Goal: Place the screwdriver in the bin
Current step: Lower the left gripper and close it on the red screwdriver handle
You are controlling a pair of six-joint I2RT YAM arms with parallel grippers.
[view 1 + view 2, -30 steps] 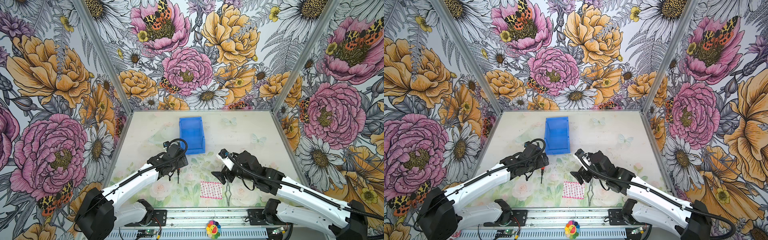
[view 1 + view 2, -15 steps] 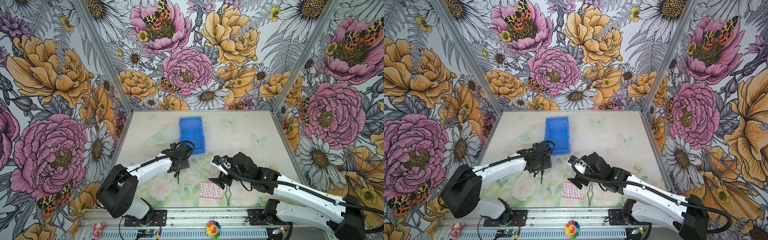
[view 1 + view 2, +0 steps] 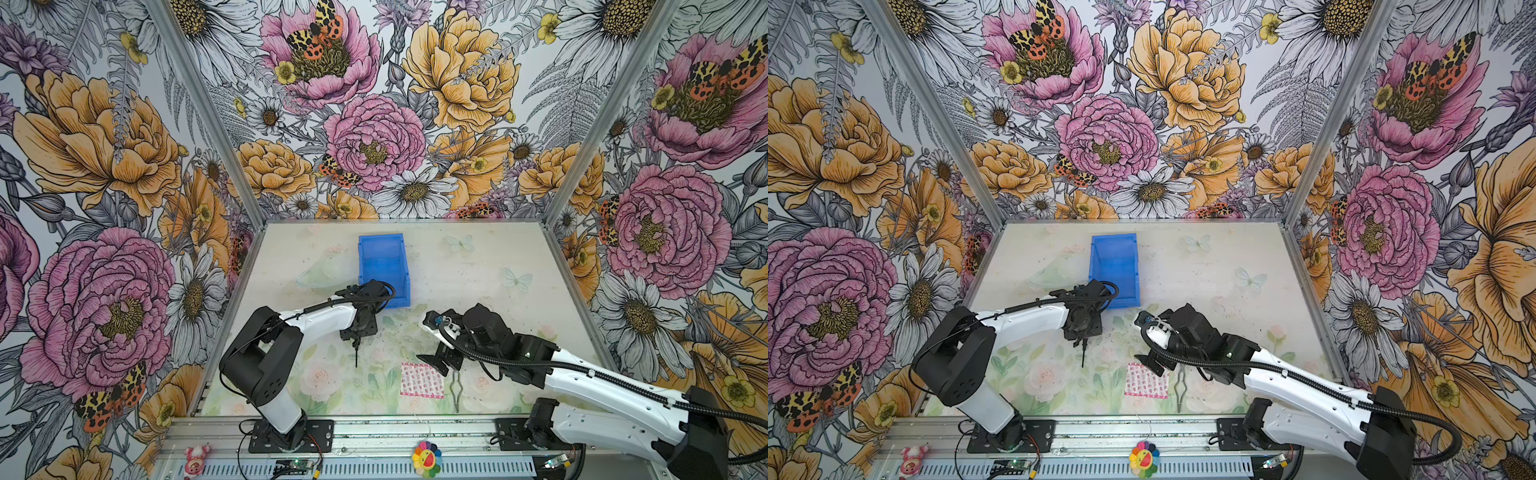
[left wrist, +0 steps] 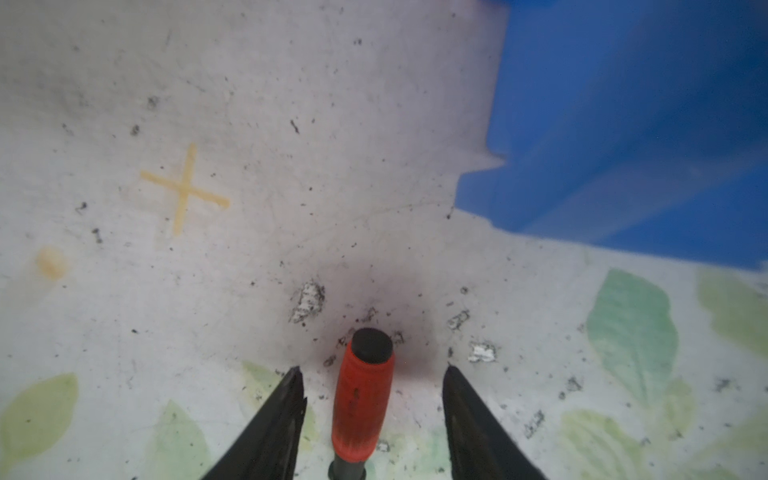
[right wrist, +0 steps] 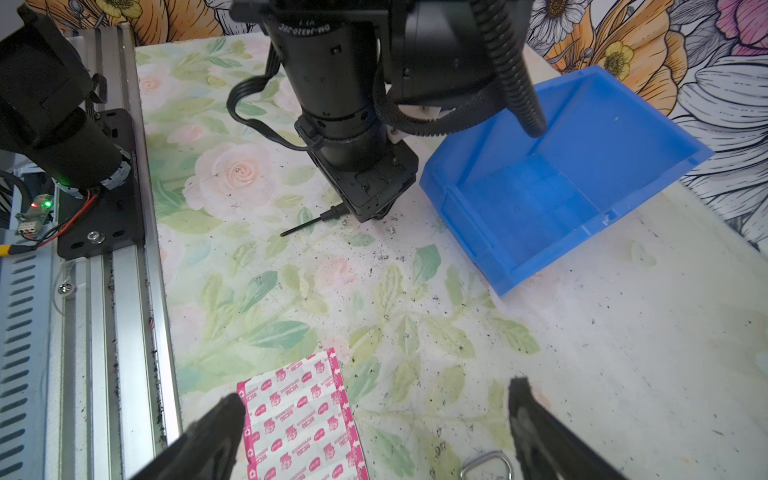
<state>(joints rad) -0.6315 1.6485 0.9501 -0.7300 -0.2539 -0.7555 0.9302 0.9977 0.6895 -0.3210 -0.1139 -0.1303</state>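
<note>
The screwdriver (image 4: 361,399) lies flat on the table, its red handle between the two fingers of my left gripper (image 4: 374,370). A gap shows on each side of the handle, so the gripper is open and astride it. In both top views only the thin dark shaft (image 3: 356,357) (image 3: 1083,357) sticks out from under the left gripper (image 3: 357,332) (image 3: 1084,332). The right wrist view shows that shaft (image 5: 303,226) too. The blue bin (image 3: 384,266) (image 3: 1115,266) (image 5: 561,174) stands just beyond, holding nothing that I can see. My right gripper (image 3: 440,363) (image 5: 374,390) hangs open off to the right.
A pink-and-white packet (image 3: 422,380) (image 5: 299,419) lies under the right gripper. Silver tongs (image 3: 457,386) (image 5: 486,463) lie beside it. The bin's corner (image 4: 623,124) is close ahead of the left gripper. The metal rail (image 3: 374,432) runs along the table's near edge.
My left gripper has come down over the screwdriver's handle and its jaws are still open astride it. The right arm has shifted a little to the left.
</note>
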